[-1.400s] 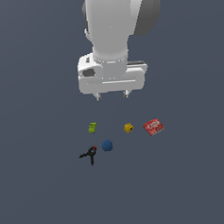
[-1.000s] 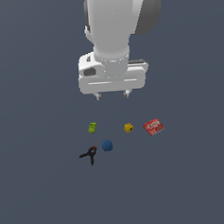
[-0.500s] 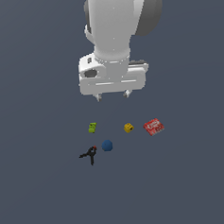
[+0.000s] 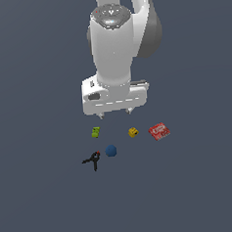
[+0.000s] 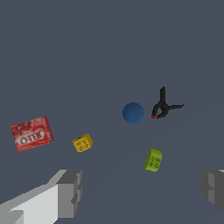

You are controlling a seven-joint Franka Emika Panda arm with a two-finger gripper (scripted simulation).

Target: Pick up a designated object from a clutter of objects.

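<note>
Dark-blue ball [image 4: 110, 150] apparently just beside black clamp [image 4: 92, 160].

Flat, even simulated light, sharp throughout, without glare or blur.

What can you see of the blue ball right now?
The blue ball is small, round, plain dark blue and matte, with no markings. It rests on the grey floor, free of the gripper, which hangs open above the clutter. The clamp lies close beside it, red tip toward the ball; whether they touch is unclear. In the wrist view it shows whole.
</note>
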